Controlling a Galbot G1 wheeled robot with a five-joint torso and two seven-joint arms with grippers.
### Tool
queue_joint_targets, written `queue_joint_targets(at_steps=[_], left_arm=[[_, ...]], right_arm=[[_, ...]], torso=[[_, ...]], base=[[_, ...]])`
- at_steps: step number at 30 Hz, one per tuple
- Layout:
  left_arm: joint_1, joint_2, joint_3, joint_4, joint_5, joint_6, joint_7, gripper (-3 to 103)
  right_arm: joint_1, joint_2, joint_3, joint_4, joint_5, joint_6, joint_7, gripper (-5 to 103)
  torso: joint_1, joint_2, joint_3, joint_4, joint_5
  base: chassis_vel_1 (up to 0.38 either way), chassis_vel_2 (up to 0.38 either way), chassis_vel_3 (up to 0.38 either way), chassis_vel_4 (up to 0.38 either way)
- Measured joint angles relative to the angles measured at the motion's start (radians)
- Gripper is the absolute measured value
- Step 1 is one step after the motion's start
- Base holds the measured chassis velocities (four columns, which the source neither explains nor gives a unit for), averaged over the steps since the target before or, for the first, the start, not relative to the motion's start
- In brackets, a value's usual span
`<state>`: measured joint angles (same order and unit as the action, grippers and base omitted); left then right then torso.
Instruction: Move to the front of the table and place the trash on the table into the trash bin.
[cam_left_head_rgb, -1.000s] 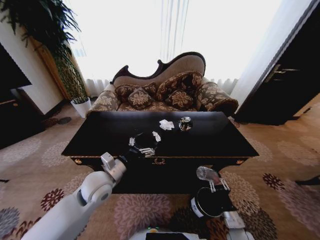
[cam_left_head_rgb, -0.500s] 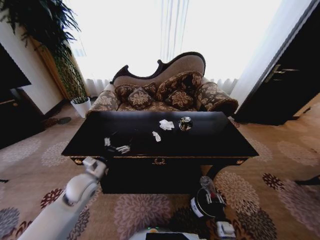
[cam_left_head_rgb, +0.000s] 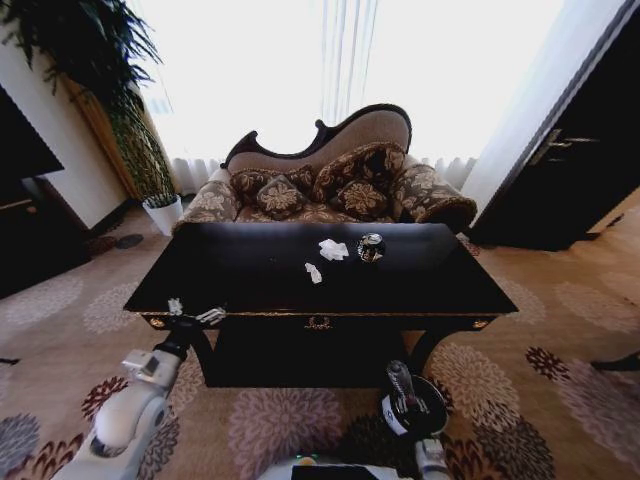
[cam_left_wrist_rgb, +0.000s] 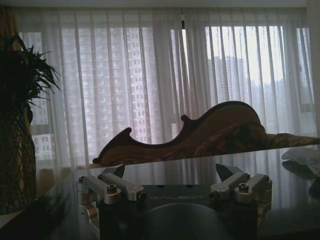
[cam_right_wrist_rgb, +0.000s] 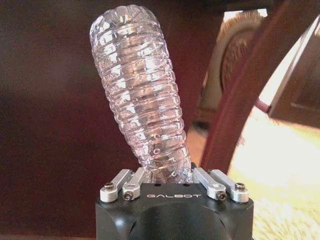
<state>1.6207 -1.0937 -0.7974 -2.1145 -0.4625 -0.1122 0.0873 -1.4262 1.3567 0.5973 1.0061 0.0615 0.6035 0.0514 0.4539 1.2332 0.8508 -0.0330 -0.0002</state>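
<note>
Table (cam_left_head_rgb: 400, 285) mid-frame: paper wad (cam_left_head_rgb: 332, 249) left of can (cam_left_head_rgb: 371, 247); trash bin (cam_left_head_rgb: 412, 408) lower right, on floor.

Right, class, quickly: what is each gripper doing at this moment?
Left gripper: open, empty, at the table's front left corner.
Right gripper: shut on a clear plastic bottle, over the trash bin.

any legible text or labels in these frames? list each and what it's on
"GALBOT": on the left gripper body, faint.
"GALBOT": on the right gripper body, which grips a clear ribbed plastic bottle.
White label on the trash bin: too small to read.
Drink can on the table: markings unreadable.
</note>
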Motion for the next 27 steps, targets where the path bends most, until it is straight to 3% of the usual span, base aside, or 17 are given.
queue_joint_targets(at_steps=[7,16,20,23,27], left_arm=[[0.087,-0.031,-0.045,-0.019,-0.001,-0.031,0.015,100],[0.106,-0.038,-0.055,-0.057,-0.004,-0.032,0.015,100],[0.107,-0.038,-0.054,-0.063,-0.006,-0.029,0.015,100],[0.106,-0.038,-0.054,-0.063,-0.010,-0.025,0.014,100],[0.098,-0.037,-0.051,-0.061,-0.012,-0.023,0.014,100]], right_arm=[[0.108,-0.036,-0.014,-0.175,0.049,0.002,-0.046,27],[0.251,-0.066,-0.034,-0.347,0.063,0.012,-0.073,24],[0.279,-0.073,-0.036,-0.385,0.064,0.014,-0.085,32],[0.288,-0.081,-0.039,-0.417,0.056,0.022,-0.121,48],[0.296,-0.088,-0.037,-0.430,0.057,0.023,-0.125,59]], torso=[[0.000,0.000,0.000,0.0004,0.0002],[0.000,0.000,0.000,0.0006,0.0001],[0.000,0.000,0.000,0.0006,0.0000],[0.000,0.000,0.000,0.0004,0.0001],[0.000,0.000,0.000,0.0005,0.0000]], base=[[0.000,0.000,0.000,0.000],[0.000,0.000,0.000,0.000],[0.000,0.000,0.000,0.000],[0.000,0.000,0.000,0.000],[0.000,0.000,0.000,0.000]])
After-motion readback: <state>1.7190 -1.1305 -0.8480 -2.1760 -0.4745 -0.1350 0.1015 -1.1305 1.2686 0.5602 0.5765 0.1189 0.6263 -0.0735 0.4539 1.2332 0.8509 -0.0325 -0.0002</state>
